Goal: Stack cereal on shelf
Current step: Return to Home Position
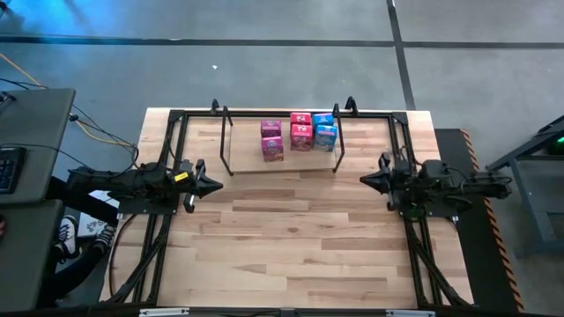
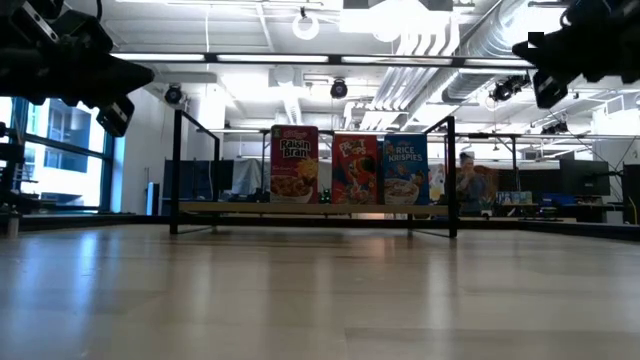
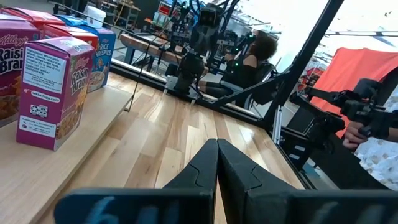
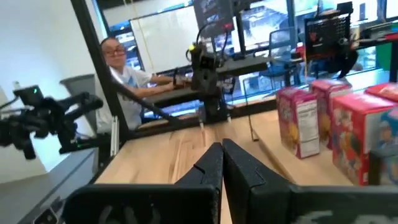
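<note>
The cereal boxes stand upright on their bases on the shelf's (image 1: 242, 163) wooden board at the table's far middle, in paired rows. The pink ones (image 1: 272, 141) are to the left, the red ones (image 1: 301, 132) in the middle and the blue ones (image 1: 325, 130) to the right. In the low view I see a Raisin Bran box (image 2: 294, 165), a red box (image 2: 356, 170) and a blue Rice Krispies box (image 2: 405, 170). My left gripper (image 1: 216, 186) hovers shut left of the shelf. My right gripper (image 1: 364, 180) hovers shut to its right. Both point inward toward the table's middle, and neither touches anything.
The shelf's black wire posts (image 2: 176, 170) rise at its ends. Black rails (image 1: 167, 141) run along the tabletop's left, right and far sides. Bare wood (image 1: 291, 246) spreads between the arms and toward the near edge. People sit beyond the table (image 4: 121, 68); a desk with a keyboard (image 1: 9, 167) stands left.
</note>
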Tool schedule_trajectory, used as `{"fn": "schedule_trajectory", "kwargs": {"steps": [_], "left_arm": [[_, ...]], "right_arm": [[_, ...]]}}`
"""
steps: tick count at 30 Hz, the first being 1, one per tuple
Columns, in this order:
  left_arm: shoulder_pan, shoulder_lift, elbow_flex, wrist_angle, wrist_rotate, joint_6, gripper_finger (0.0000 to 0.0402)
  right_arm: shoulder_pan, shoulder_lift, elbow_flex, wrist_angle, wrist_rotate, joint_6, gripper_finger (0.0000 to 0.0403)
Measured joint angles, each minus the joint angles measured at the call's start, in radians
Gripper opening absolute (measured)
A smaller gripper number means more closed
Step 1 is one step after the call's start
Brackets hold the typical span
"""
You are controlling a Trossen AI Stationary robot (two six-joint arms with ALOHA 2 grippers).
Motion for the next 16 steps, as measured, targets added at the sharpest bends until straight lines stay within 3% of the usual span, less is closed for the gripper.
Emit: {"fn": "schedule_trajectory", "kwargs": {"steps": [16], "left_arm": [[0.0, 0.005, 0.002, 0.002, 0.0, 0.0, 0.0]], "right_arm": [[0.0, 0.0, -0.123, 0.06, -0.029, -0.097, 0.0]]}}
